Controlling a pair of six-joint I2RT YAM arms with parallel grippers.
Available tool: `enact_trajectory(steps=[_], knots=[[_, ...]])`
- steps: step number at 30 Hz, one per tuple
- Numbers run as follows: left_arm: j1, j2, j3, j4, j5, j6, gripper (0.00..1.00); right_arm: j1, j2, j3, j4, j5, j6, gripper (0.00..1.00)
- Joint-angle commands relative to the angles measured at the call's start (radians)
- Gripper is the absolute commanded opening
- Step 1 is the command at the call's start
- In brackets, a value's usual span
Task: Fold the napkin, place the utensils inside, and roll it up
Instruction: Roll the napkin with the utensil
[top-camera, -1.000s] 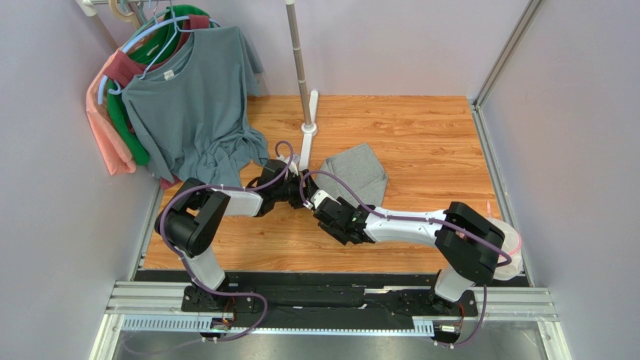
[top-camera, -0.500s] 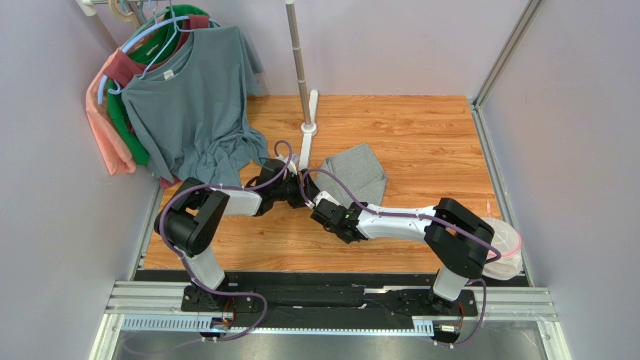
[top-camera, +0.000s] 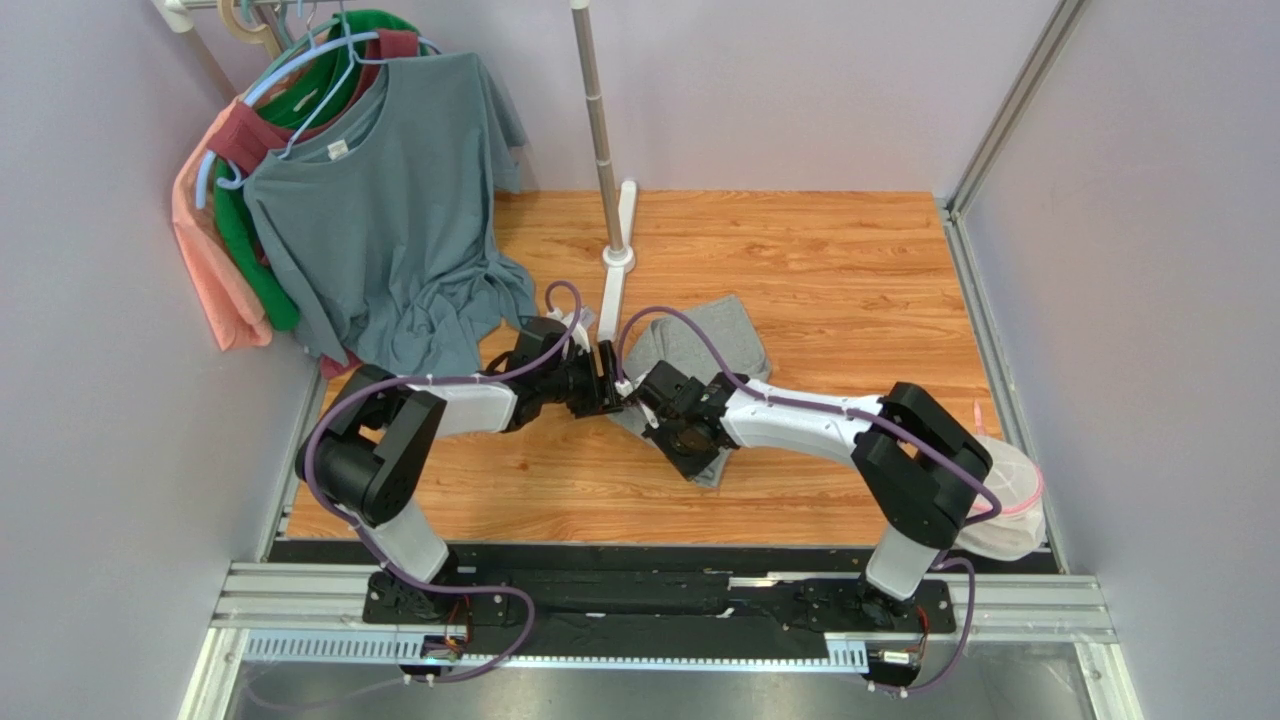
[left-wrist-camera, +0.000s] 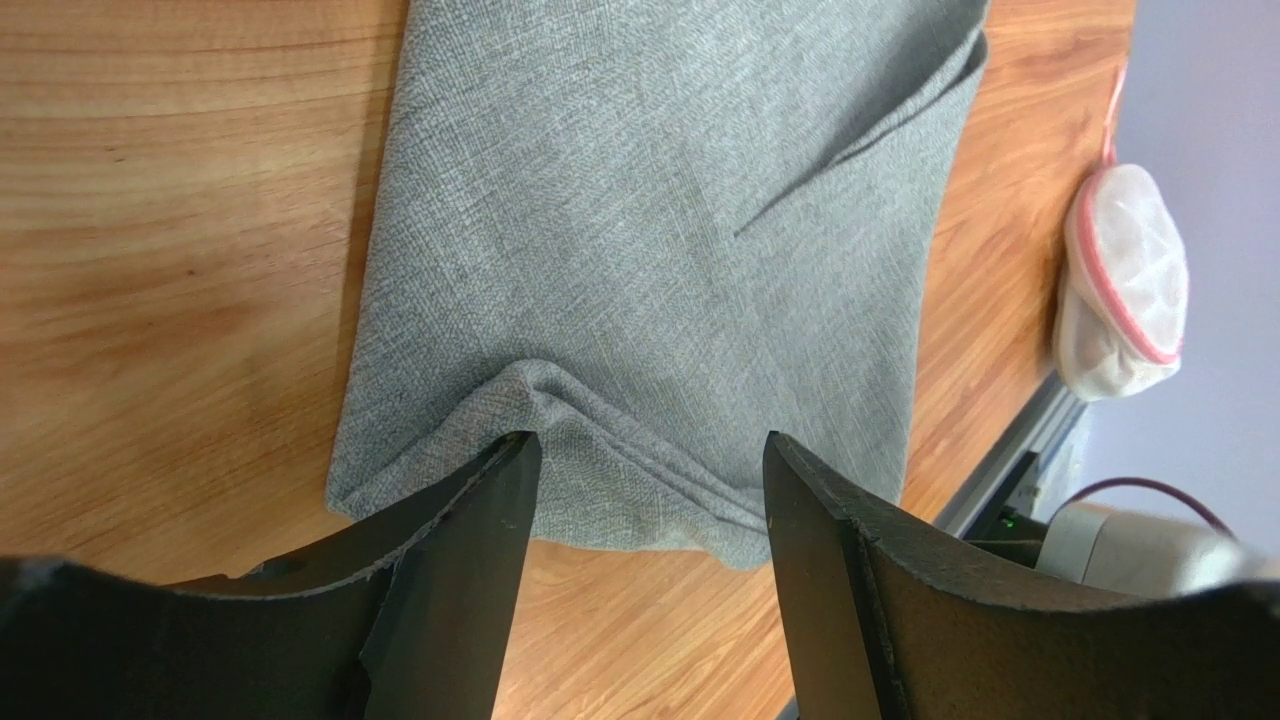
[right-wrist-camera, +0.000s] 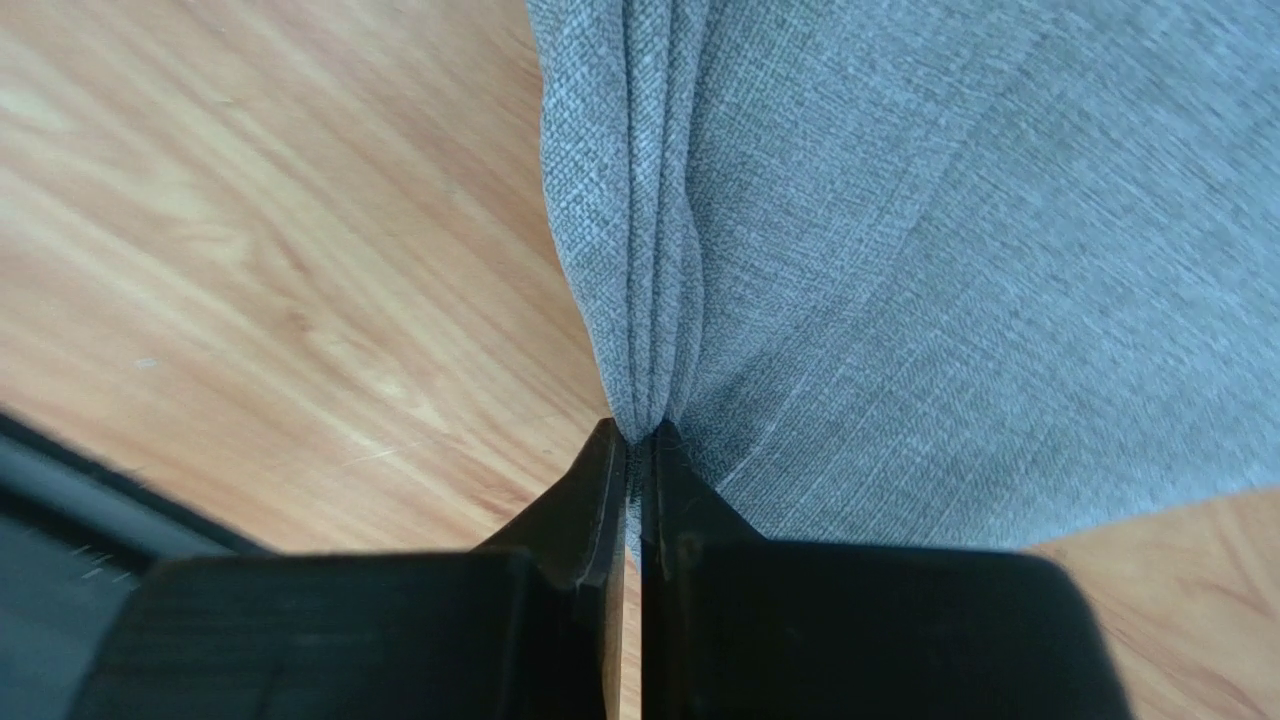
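The grey napkin (top-camera: 718, 333) lies folded on the wooden table, its near-left part under both arms. My right gripper (top-camera: 684, 438) is shut on a bunched fold of the napkin's edge (right-wrist-camera: 639, 428), and the cloth (right-wrist-camera: 932, 255) spreads away up and to the right of it. My left gripper (top-camera: 616, 393) hovers open just beside it. In the left wrist view its fingers (left-wrist-camera: 646, 450) stand wide apart over a wrinkled edge of the napkin (left-wrist-camera: 661, 225), holding nothing. The utensils are out of view.
Several T-shirts hang on a rack (top-camera: 376, 195) at the back left. The rack's pole (top-camera: 598, 135) and white foot (top-camera: 618, 263) stand just behind the napkin. A white pouch with a pink rim (top-camera: 1010, 495) (left-wrist-camera: 1120, 285) sits at the table's right edge.
My right gripper moved in onto the napkin's near edge and closed on a fold. The cloth has bunched and shifted toward the arms. The left gripper stayed open, nearly still.
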Motion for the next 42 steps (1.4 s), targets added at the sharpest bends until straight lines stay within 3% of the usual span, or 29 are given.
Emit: enact_trajectory(steps=[1, 11, 22, 28, 34, 36, 37, 40, 42], knots=[[0.021, -0.005, -0.003, -0.188, -0.118, 0.115, 0.68, -0.075, 0.006, 0.042, -0.040, -0.310, -0.011, 0.00], [0.021, 0.024, 0.020, -0.216, -0.123, 0.132, 0.68, -0.256, 0.101, 0.076, 0.014, -0.767, 0.064, 0.00], [0.024, 0.077, 0.070, -0.287, -0.163, 0.151, 0.68, -0.374, 0.178, 0.028, 0.095, -0.888, 0.091, 0.00], [0.025, 0.090, 0.075, -0.288, -0.173, 0.161, 0.67, -0.422, 0.232, 0.008, 0.121, -0.881, 0.089, 0.00], [0.025, 0.105, 0.084, -0.320, -0.170, 0.172, 0.67, -0.429, 0.140, 0.006, 0.120, -0.881, 0.069, 0.00], [0.025, 0.105, 0.086, -0.320, -0.170, 0.172, 0.67, -0.423, 0.065, 0.032, 0.094, -0.856, 0.058, 0.06], [0.025, 0.105, 0.087, -0.320, -0.167, 0.172, 0.67, -0.419, 0.043, 0.045, 0.067, -0.838, 0.054, 0.21], [0.028, 0.108, 0.093, -0.320, -0.154, 0.171, 0.67, -0.397, -0.041, 0.086, 0.023, -0.778, 0.035, 0.42], [0.028, 0.113, 0.096, -0.322, -0.141, 0.171, 0.67, -0.362, -0.099, 0.106, 0.019, -0.727, 0.023, 0.46]])
